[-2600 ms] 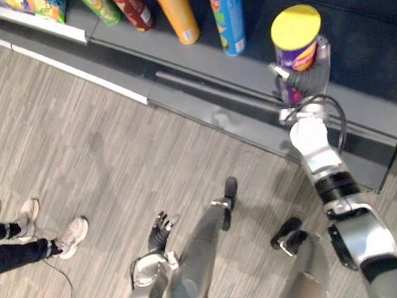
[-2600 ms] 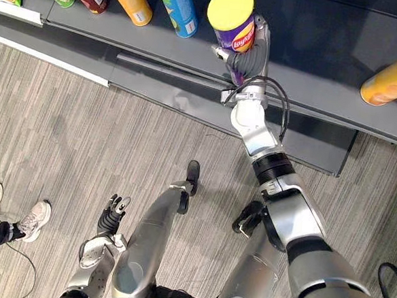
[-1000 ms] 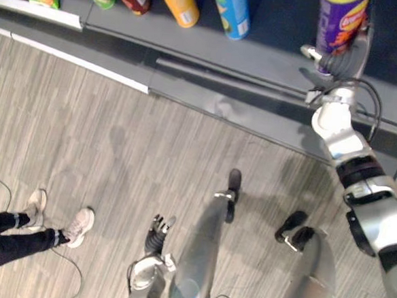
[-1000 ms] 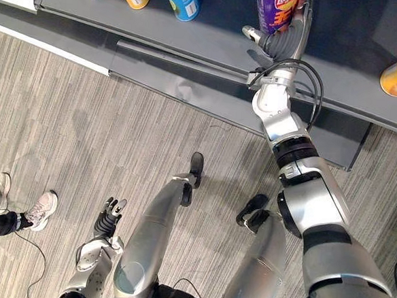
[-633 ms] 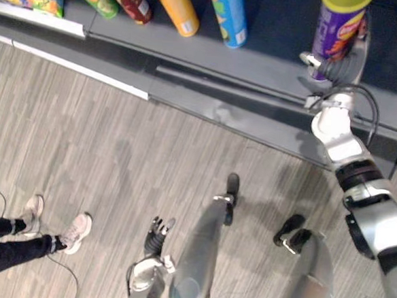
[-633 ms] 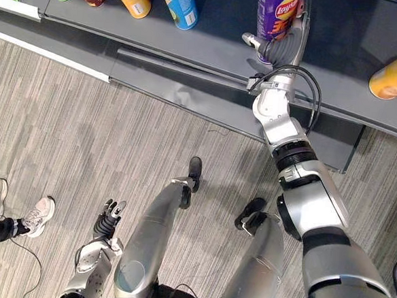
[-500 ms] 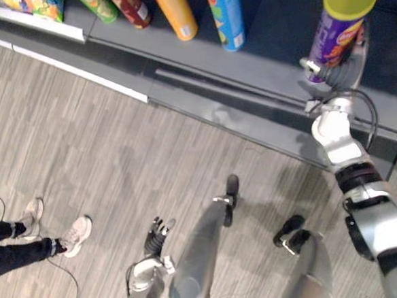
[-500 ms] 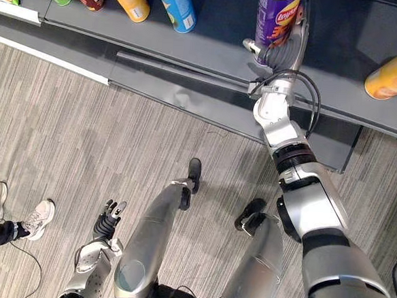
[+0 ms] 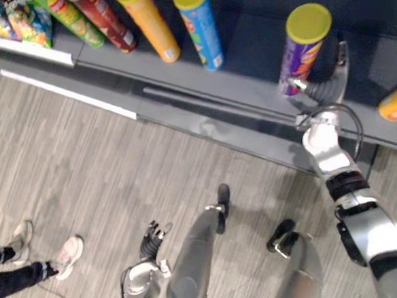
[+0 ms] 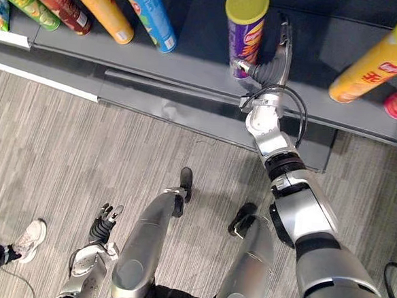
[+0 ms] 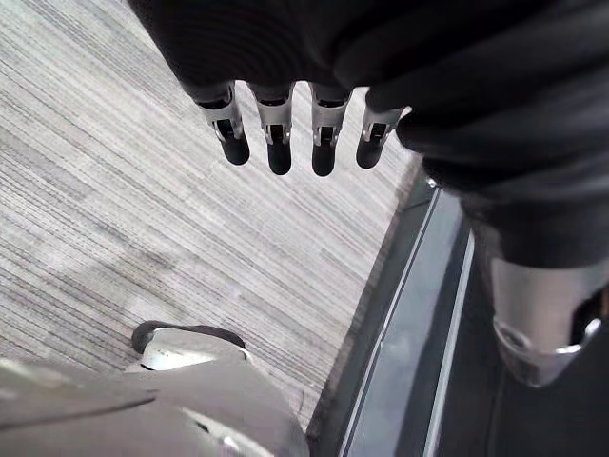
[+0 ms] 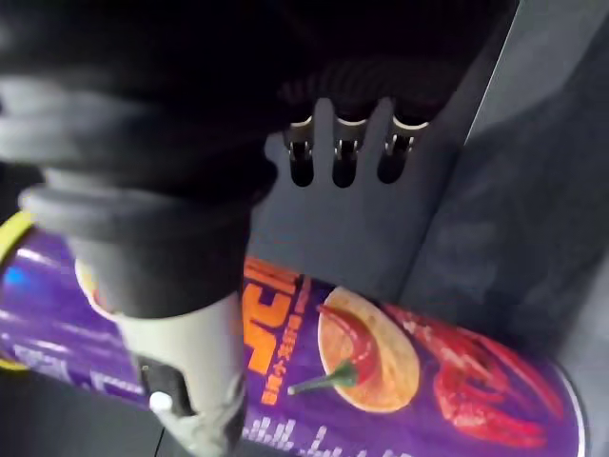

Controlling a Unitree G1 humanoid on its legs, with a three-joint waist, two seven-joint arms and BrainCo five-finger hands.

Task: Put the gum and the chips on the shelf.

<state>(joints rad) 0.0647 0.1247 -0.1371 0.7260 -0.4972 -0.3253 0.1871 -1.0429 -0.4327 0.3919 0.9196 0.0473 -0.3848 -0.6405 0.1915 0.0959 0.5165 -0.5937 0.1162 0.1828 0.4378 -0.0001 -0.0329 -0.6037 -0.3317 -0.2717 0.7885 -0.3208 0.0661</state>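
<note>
Standing upright on the dark shelf (image 10: 191, 65), the purple chips can (image 10: 244, 33) with its yellow lid sits near the front lip, well apart from the blue can (image 10: 148, 12) and the yellow-orange can (image 10: 375, 62).

The right hand (image 10: 277, 58) is just beside the purple can. Its fingers (image 12: 338, 152) are straight and spread away from it, so nothing is clamped. The thumb (image 12: 186, 381) crosses in front of the can's lower part; I cannot tell if it touches.

The left hand (image 10: 105, 221) hangs low over the floor with relaxed fingers and holds nothing. Whether the gum is already shelved, I cannot tell.

Risks:
- The thumb could snag the can on pull-back. The can is tall and narrow, so it would likely tip.
- Being close to the lip, a tipped can could roll off onto the floor.
- A sideways swing of the arm could clip the yellow-orange can.

Label: purple wrap with orange block lettering, a red chilli in an orange disc, and a red crayfish-like picture. No print is read out. The neighbouring cans' print is too small to read.
</note>
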